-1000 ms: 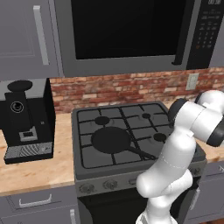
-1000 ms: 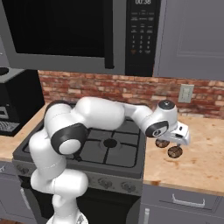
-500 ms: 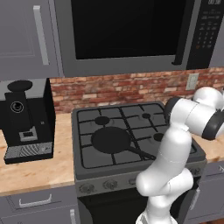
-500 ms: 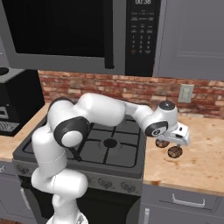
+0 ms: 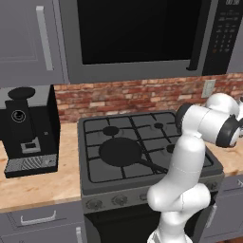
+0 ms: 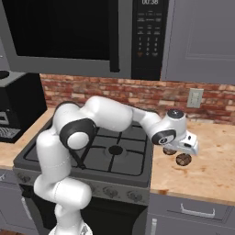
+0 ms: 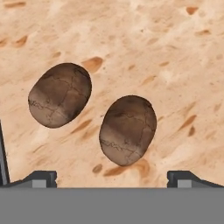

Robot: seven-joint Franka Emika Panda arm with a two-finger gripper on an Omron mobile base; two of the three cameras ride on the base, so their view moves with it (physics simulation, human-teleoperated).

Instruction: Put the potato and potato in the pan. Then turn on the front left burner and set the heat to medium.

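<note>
- The gripper [image 7: 112,177] hung over the wooden counter [image 6: 215,170] right of the stove [image 6: 98,158], its jaws spread wide and empty.
- Two potatoes lay side by side on the counter near its stove-side edge; one potato [image 7: 128,129] sat just ahead of the fingertips [image 7: 41,178], the other potato [image 7: 60,95] just beyond, apart.
- The pan [image 5: 119,152] rested on the stove's front left burner.
</note>
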